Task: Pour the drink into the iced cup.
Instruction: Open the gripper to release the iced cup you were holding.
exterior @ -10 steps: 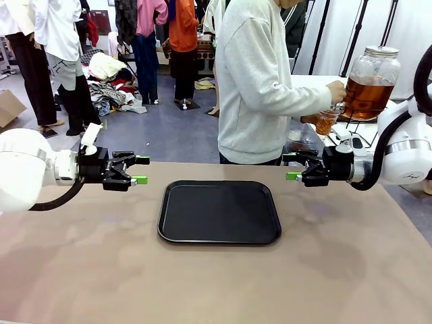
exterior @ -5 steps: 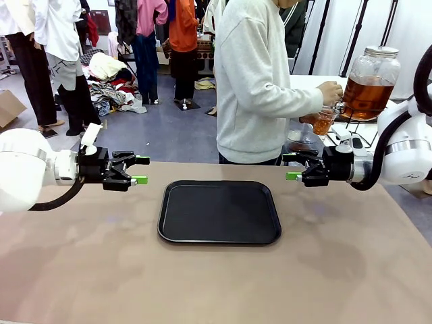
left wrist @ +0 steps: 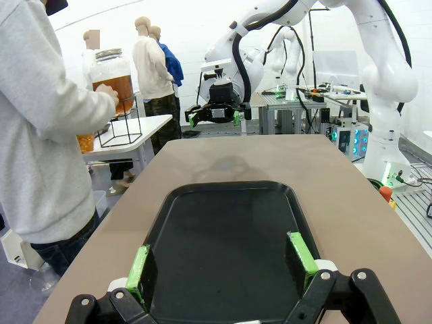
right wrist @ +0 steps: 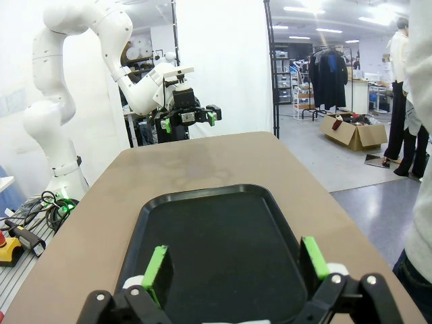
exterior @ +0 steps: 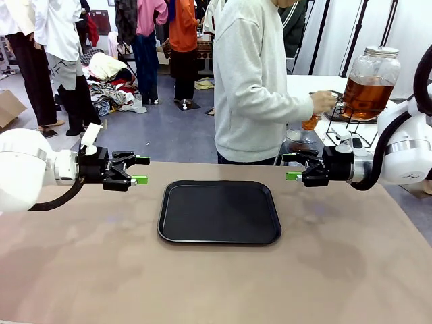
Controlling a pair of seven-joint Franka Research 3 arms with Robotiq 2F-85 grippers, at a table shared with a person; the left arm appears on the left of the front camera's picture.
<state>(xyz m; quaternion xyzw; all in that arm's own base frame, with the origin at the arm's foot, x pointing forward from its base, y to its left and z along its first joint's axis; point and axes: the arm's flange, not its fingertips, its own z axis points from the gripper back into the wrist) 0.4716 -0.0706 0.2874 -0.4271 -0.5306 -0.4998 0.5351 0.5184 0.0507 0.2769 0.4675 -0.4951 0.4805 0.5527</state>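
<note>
The drink point(exterior: 368, 94) is amber liquid in a clear glass dispenser jar point(exterior: 371, 67) with a metal lid, on a wire stand on a side table at the far right. A person in a light grey sweatshirt point(exterior: 253, 81) stands there, holding a small cup point(exterior: 310, 123) with amber liquid a little left of the jar. My left gripper point(exterior: 140, 170) hovers open over the table's left side. My right gripper point(exterior: 291, 166) hovers open on the right, facing it. In the left wrist view the jar point(left wrist: 113, 77) and cup point(left wrist: 86, 142) show beside the person's arm.
A black tray point(exterior: 219, 211) lies in the middle of the brown table, between the grippers, and is seen under my open fingers as the tray point(left wrist: 223, 236) and the tray point(right wrist: 223, 250). Dressed mannequins and cluttered clothes stand far behind.
The person's hand has drawn the cup leftward, away from the jar's tap. Both arms have stayed still.
</note>
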